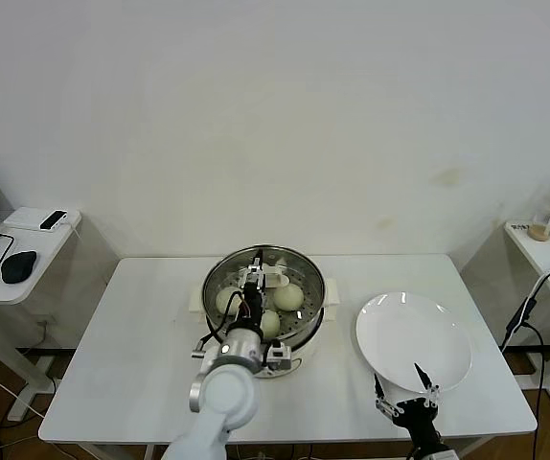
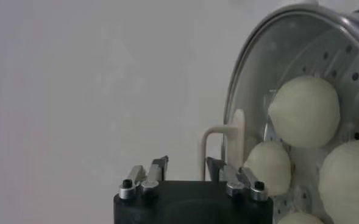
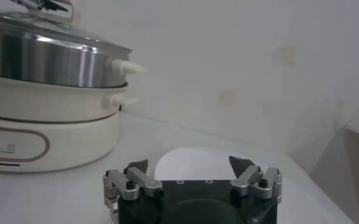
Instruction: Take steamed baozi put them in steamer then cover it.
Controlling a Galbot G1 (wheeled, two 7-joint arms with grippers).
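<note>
The steamer (image 1: 214,279) stands mid-table, a shiny steel pot on a cream base (image 3: 51,131). The cover (image 2: 252,67), a clear glass lid with a metal rim, lies on it, and its cream handle (image 2: 220,139) points up. Through the glass I see pale steamed baozi (image 1: 289,297) (image 2: 304,111) on the perforated tray. My left gripper (image 1: 256,276) (image 2: 187,167) hovers right over the handle, open, its fingers apart and off the handle. My right gripper (image 1: 407,387) (image 3: 189,164) waits low at the table's near edge, open and empty.
A flat white plate (image 1: 414,340) (image 3: 197,159) lies right of the steamer, just beyond my right gripper. Side tables flank the white table: one at left with a mouse (image 1: 18,265), one at right with a cup (image 1: 541,228).
</note>
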